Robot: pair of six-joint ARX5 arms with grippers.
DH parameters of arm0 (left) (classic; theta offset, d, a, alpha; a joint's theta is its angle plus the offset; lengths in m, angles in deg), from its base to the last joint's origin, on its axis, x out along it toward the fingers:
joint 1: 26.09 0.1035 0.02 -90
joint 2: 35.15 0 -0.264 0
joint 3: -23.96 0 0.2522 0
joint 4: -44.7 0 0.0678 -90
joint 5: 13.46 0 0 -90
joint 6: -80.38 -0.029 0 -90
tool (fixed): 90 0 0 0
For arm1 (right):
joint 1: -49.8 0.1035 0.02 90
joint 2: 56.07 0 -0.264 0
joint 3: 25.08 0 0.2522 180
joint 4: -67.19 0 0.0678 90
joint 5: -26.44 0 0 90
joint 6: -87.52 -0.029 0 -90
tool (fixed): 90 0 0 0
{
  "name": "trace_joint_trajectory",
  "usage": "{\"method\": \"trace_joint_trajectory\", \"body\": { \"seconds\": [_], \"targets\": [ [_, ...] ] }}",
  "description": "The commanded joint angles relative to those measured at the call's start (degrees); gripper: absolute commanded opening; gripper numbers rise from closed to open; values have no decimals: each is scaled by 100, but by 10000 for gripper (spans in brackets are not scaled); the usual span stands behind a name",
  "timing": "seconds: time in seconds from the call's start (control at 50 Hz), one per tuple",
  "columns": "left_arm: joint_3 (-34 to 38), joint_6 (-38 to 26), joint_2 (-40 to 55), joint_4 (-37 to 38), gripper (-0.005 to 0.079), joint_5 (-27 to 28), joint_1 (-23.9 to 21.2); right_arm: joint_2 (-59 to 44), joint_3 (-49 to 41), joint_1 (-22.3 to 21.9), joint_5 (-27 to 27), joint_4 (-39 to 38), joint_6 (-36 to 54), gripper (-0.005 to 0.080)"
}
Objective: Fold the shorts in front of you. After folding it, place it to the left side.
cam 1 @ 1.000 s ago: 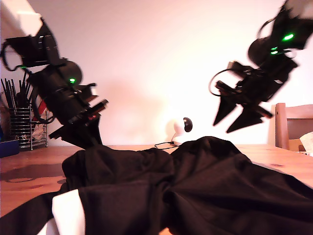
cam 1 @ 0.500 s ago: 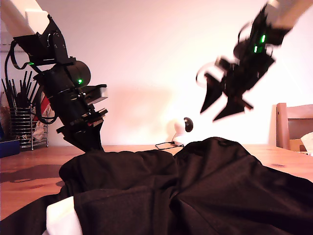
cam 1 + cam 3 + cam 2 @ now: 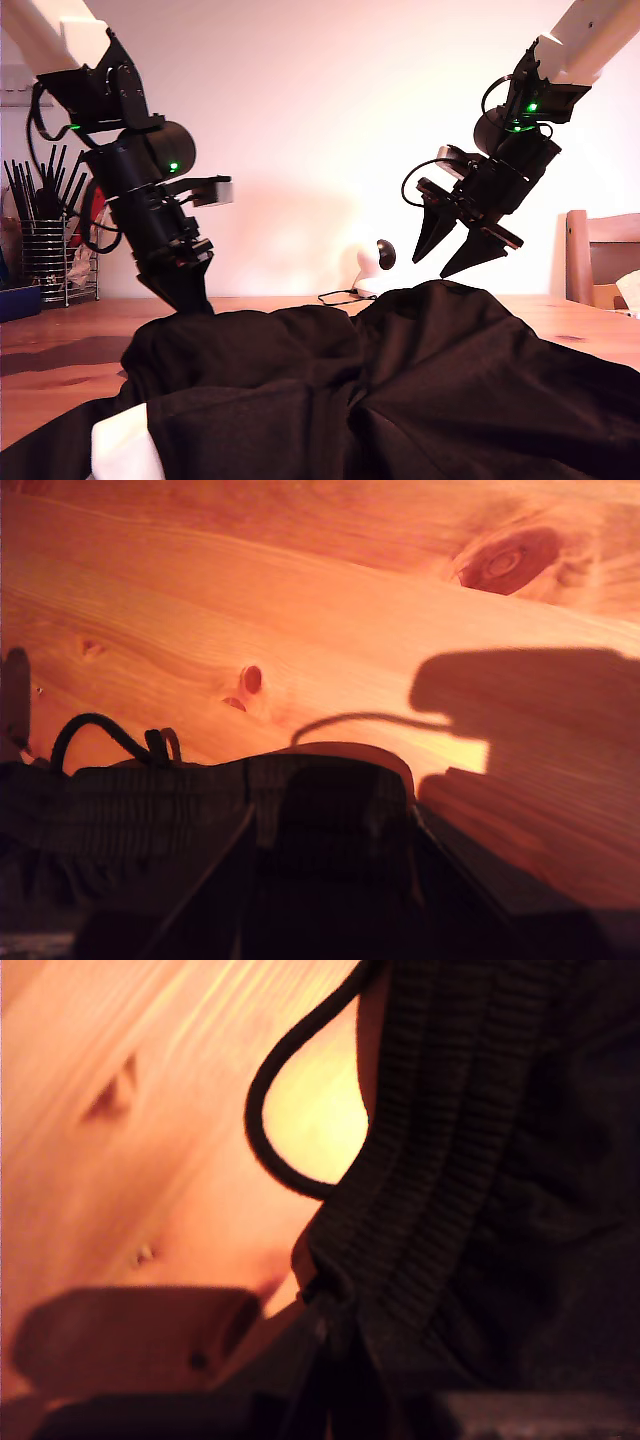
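The shorts (image 3: pixel 400 380) lie heaped on the wooden table (image 3: pixel 50 370), filling the exterior view's foreground. At that view's left, my first gripper (image 3: pixel 185 295) pinches their ribbed waistband (image 3: pixel 440 1160). At its right, my second gripper (image 3: pixel 455 255) hangs spread wide just above the fabric.

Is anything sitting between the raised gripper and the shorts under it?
Nothing visible. My second gripper hangs open over the shorts with only air between them. The small white camera stands on the table behind the shorts, off that downward path.
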Motion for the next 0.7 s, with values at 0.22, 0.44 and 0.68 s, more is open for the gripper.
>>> {"method": "trace_joint_trajectory", "body": {
  "seconds": [0.22, 0.44, 0.68],
  "targets": [
    [-74, -44, 107, -39, -24, -22, -37, -485, -28, 46, -138, 22, 37, 459],
    [-74, -44, 107, -44, -24, -33, -39, -586, -28, 188, -142, 0, 57, 459],
    [-74, -44, 107, -15, -24, -39, -37, -645, -28, 326, -144, 0, 59, 459]
  ]
}}
